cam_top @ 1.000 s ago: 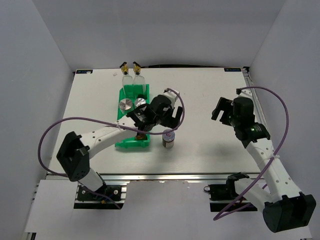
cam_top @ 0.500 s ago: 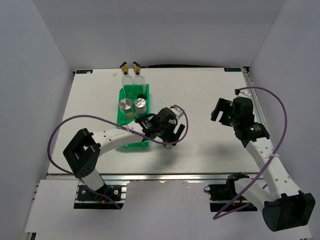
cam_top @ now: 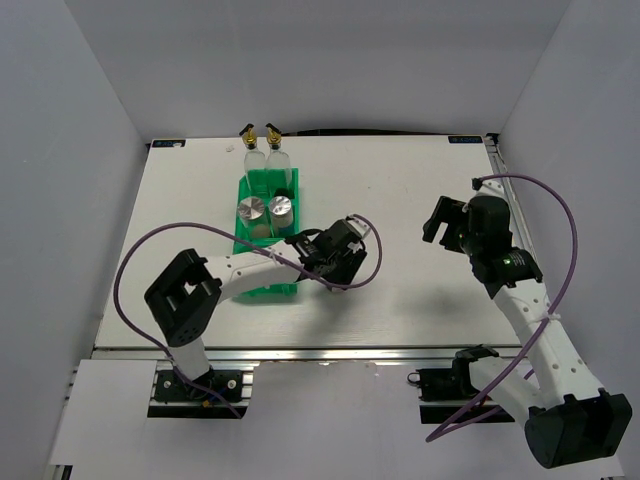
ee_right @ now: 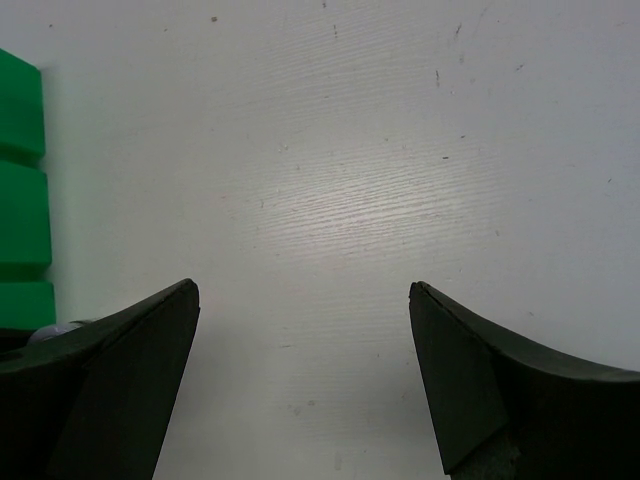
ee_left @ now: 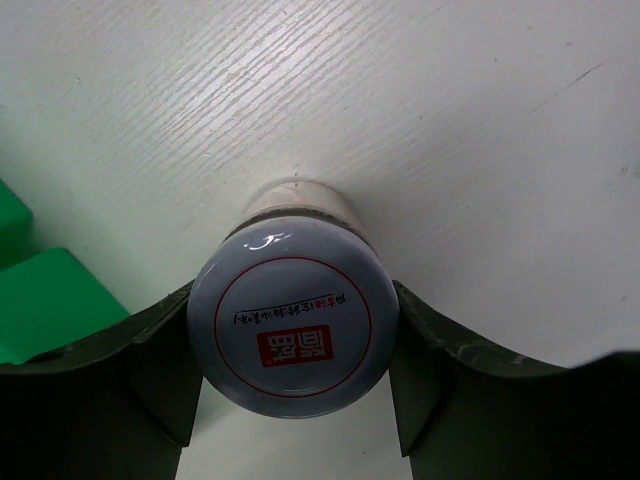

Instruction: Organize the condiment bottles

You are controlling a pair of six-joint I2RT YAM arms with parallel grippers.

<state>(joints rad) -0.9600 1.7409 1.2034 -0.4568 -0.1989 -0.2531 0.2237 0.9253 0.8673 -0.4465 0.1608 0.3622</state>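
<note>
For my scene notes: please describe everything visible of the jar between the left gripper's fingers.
The jar is seen from above: a round, glossy, pale grey lid with a thin red ring, black print and a red block of white characters. A pale body shows below it. It stands upright on the white table, beside the green bin. The left gripper flanks its lid closely; firm contact cannot be told.

High overview; wrist cameras close above table [cam_top: 420,200].

The bench [ee_left: 470,110] is white and matt with a fine woodgrain texture. The jar between the left gripper's fingers has a smooth, glossy printed lid. The fingers [ee_left: 155,385] are dark, matt and mottled. The bin [ee_left: 50,310] is smooth green plastic. The silver lids [cam_top: 250,210] are brushed metal.
</note>
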